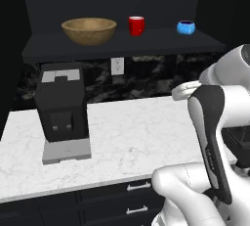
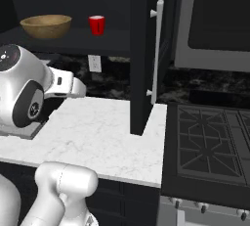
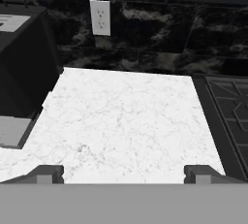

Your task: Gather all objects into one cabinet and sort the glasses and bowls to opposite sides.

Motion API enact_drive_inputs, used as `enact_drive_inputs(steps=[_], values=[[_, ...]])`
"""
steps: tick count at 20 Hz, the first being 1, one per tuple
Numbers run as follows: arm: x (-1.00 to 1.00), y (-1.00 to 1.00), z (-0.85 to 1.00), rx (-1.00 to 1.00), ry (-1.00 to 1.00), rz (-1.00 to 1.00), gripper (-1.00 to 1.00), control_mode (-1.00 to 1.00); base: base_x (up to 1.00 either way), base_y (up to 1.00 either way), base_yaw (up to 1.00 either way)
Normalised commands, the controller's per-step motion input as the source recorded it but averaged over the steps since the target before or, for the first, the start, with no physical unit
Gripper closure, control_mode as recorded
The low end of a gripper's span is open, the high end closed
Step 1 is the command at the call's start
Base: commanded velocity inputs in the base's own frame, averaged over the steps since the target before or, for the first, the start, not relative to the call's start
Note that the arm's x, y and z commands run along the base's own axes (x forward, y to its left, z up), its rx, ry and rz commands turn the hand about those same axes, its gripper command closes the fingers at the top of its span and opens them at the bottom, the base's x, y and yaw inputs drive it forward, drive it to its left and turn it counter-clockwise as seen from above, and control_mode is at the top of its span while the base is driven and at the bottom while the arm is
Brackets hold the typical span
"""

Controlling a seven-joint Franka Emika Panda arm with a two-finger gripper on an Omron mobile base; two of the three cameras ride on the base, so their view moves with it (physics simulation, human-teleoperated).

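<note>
Wooden bowl (image 1: pixel 89 30), red mug (image 1: pixel 136 25), one blue vessel (image 1: pixel 186 27) on cabinet shelf (image 1: pixel 122 44) | door (image 2: pixel 146 54) hides shelf's right end | claw (image 3: pixel 124 173) spread wide, empty, above tabletop (image 3: pixel 126 121)

No readable text, label, brand or number appears on anything but the robot's arm. The coffee machine (image 1: pixel 62 110) at the worktop's (image 1: pixel 141 132) left end, the wall socket (image 3: pixel 100 17) and the red mug (image 1: pixel 136 25) carry no legible markings.
</note>
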Motion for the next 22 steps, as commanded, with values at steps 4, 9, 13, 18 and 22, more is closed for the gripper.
enact_drive_inputs(steps=[4,9,13,18,22], values=[[0.0,0.0,0.0,0.0,0.0,0.0,-1.0,1.0,-0.51,0.27,0.05],[0.0,0.0,0.0,0.0,0.0,0.0,-1.0,1.0,-0.63,0.88,0.07],[0.0,0.0,0.0,0.0,0.0,0.0,-1.0,1.0,-0.43,1.0,0.02],[0.0,0.0,0.0,0.0,0.0,0.0,-1.0,1.0,-0.32,1.0,0.0],[0.0,0.0,0.0,0.0,0.0,0.0,-1.0,1.0,-0.1,1.0,0.0]])
